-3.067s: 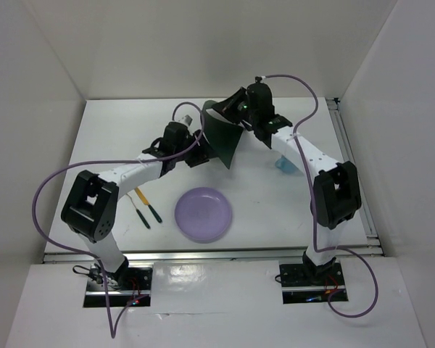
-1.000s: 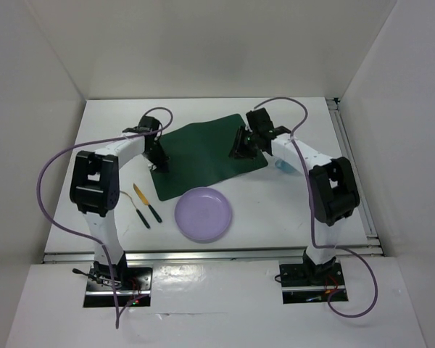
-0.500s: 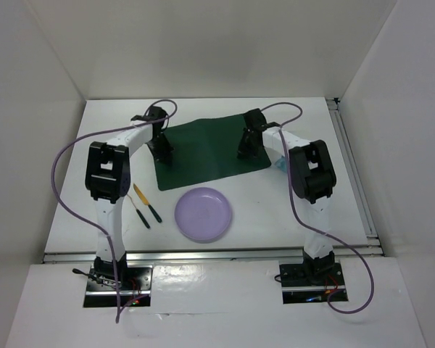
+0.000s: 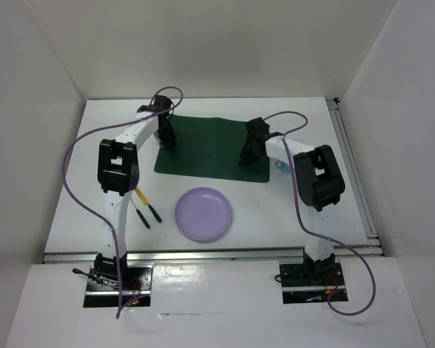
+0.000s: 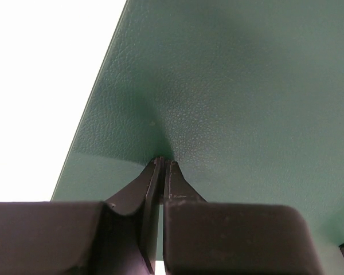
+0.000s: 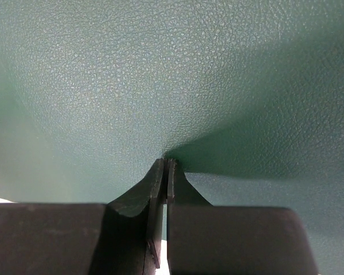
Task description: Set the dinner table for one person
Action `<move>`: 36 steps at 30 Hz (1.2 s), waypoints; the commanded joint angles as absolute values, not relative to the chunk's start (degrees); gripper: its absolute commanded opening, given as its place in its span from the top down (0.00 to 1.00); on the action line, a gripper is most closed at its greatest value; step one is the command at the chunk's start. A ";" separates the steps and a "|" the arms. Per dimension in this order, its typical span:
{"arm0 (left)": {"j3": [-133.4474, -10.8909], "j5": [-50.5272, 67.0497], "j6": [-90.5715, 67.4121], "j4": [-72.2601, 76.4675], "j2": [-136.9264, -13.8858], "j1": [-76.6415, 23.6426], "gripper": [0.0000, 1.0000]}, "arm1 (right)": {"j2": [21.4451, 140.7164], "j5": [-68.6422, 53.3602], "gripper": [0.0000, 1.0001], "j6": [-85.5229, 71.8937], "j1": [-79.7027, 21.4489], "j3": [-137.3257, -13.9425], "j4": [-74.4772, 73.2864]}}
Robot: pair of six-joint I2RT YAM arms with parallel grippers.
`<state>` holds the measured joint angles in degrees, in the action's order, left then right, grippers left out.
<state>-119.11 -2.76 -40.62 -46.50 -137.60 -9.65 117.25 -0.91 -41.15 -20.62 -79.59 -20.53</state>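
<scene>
The white table [image 4: 312, 210] fills the middle of the top view, and the green mat [image 4: 210, 148] lies spread across its upper centre. The left gripper [image 5: 162, 166] is clamped on the mat near its left edge. The right gripper [image 6: 165, 165] is clamped on it near the right edge. In both wrist views the jaws are pressed together, with the leathery sheet puckered up between them.

The main risk lies in the release. If either arm lifts or pulls back before its jaws part, the pinched fold would likely drag the mat, skewing it or leaving a ridge. A release on one side only could let the other arm tug the sheet crooked.

The mat's lower edge is near the plate [image 4: 203, 214] at lower centre, so a slide that way might nudge it. A blue object [image 4: 281, 167] sits just beside the right arm and could be knocked as the arm withdraws. The utensils [image 4: 143, 206] at lower left lie close together.
</scene>
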 commanded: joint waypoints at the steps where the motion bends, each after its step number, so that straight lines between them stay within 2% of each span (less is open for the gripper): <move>1: -114.18 -7.29 -38.50 -47.11 -135.62 -9.14 1.00 | 118.21 3.69 1.00 -39.64 -21.09 -78.04 -28.38; 6: -104.70 -7.82 -38.50 -45.00 -131.40 -9.14 1.00 | 120.23 4.83 1.00 -38.59 -21.09 -81.38 -29.18; 12: -100.46 -9.84 -39.02 -44.91 -128.33 -8.62 1.00 | 121.99 5.45 1.00 -36.74 -21.09 -84.73 -31.02; 23: -102.47 -11.77 -39.02 -47.45 -123.32 -8.61 1.00 | 117.78 3.26 1.00 -36.22 -21.09 -85.34 -30.76; 24: -102.48 -12.47 -39.02 -48.24 -122.44 -8.61 0.98 | 116.90 3.25 0.99 -36.21 -21.09 -86.12 -30.76; 25: -103.09 -12.48 -39.02 -48.25 -121.56 -8.61 0.94 | 115.15 3.25 0.97 -35.43 -21.62 -87.79 -31.37; 26: -103.70 -13.00 -38.50 -49.04 -119.38 -8.61 0.84 | 114.09 3.25 0.93 -35.42 -21.62 -88.59 -31.38; 27: -103.71 -13.01 -38.50 -49.04 -118.05 -8.61 0.78 | 113.04 2.73 0.87 -34.46 -21.62 -89.20 -31.38; 28: -103.71 -13.01 -37.89 -49.04 -116.73 -8.61 0.70 | 111.98 2.72 0.71 -33.93 -22.40 -89.21 -31.38; 29: -103.71 -13.01 -37.88 -49.04 -115.33 -8.61 0.65 | 109.80 2.72 0.62 -33.06 -23.11 -89.91 -31.99; 30: -103.71 -13.01 -37.10 -49.04 -112.35 -8.61 0.56 | 108.56 2.72 0.55 -32.52 -23.12 -89.91 -31.99; 31: -103.01 -13.01 -36.48 -49.57 -110.85 -8.61 0.51 | 107.24 2.72 0.51 -31.91 -23.99 -88.95 -31.99; 32: -102.14 -13.01 -36.47 -49.57 -109.26 -8.61 0.49 | 104.27 1.77 0.44 -31.90 -24.52 -86.25 -32.51; 36: -94.42 -10.64 -34.81 -48.53 -99.16 -8.61 0.48 | 94.42 -3.50 0.25 -31.29 -27.94 -73.24 -29.98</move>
<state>-99.07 -11.44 -37.19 -47.20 -106.15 -8.49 102.39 0.32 -32.71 -25.04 -80.58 -29.04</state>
